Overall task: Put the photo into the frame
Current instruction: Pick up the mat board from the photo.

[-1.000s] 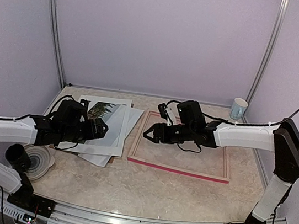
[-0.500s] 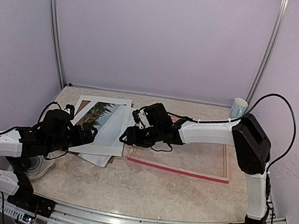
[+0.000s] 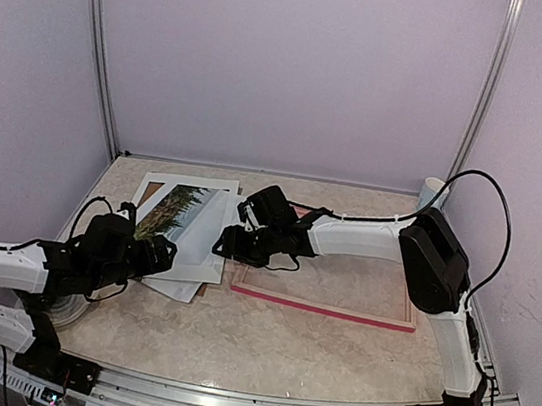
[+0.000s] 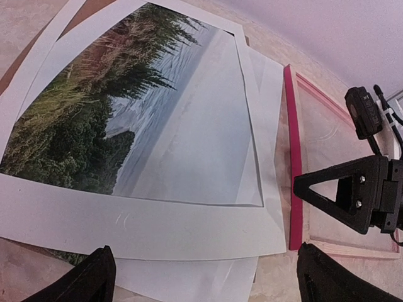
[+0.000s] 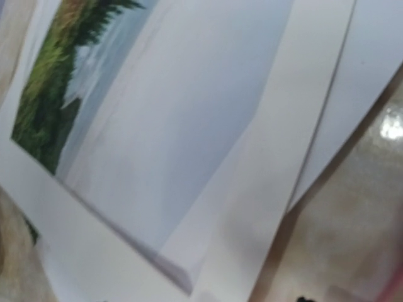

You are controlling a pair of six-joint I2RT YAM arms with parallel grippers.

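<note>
The photo [image 3: 181, 213], trees, water and pale sky, lies under a white mat border [image 3: 205, 254] on a stack of white sheets at the left; its print fills the left wrist view [image 4: 119, 119]. The frame [image 3: 322, 308] lies flat to the right, pale wood up, with its pink-red edge [image 4: 292, 157] beside the stack. My left gripper [image 3: 161, 251] hovers open [image 4: 208, 286] at the stack's near edge and holds nothing. My right gripper [image 3: 222, 247] reaches left over the stack's right edge, open and empty, with one black finger [image 4: 337, 196] showing. The right wrist view shows the photo [image 5: 145, 126] close up.
A brown backing board [image 3: 151, 192] peeks out from under the sheets. Plain white sheets [image 3: 183, 287] stick out at the stack's near side. A white round object [image 3: 70, 304] lies beneath my left arm. A white cup [image 3: 432, 192] stands at the back right corner.
My right arm has swept left from above the frame to the right edge of the paper stack. My left arm has drawn back toward the near left, uncovering more of the photo.
</note>
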